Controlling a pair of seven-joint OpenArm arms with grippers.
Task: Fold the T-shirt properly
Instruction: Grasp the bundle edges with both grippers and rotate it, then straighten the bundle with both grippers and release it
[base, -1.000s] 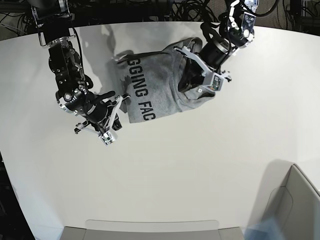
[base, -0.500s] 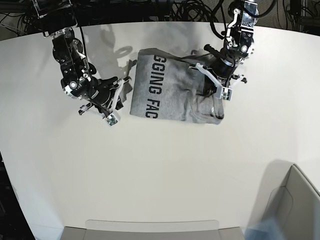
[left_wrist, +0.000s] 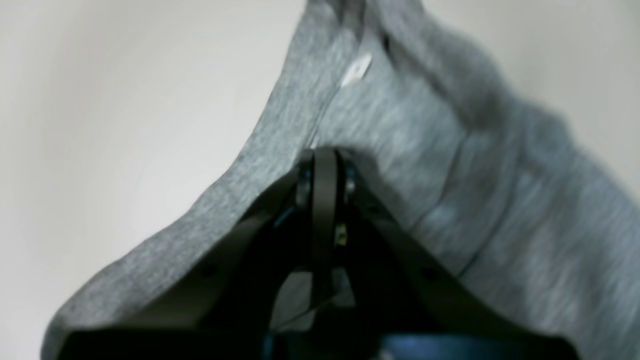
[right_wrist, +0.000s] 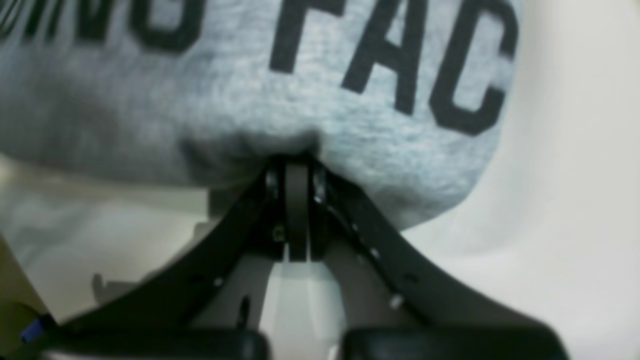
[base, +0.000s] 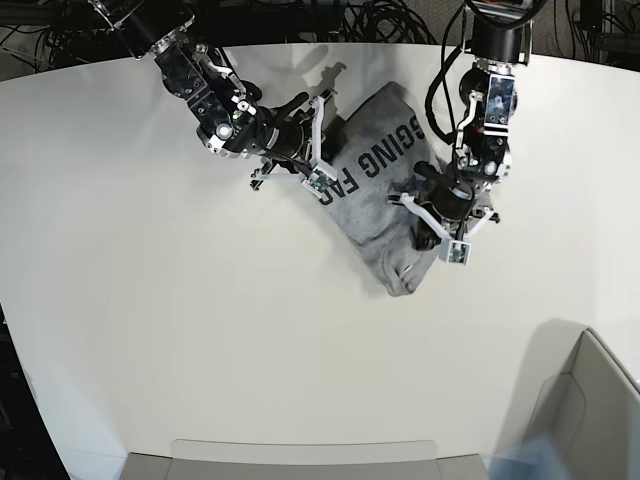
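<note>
Right gripper (base: 318, 182): clenched on the T-shirt's (base: 385, 190) lettered edge, at the cloth's left side in the base view; jaws pressed together just below the black letters "FAC"
T-shirt: partly folded grey bundle on the white table (base: 200, 330), stretched slantwise between the two arms; lettering faces up; lower corner droops towards the table's middle
Left gripper (base: 447, 240): clamped on the plain grey fabric at the bundle's right side; cloth bunches around its closed tips
</note>
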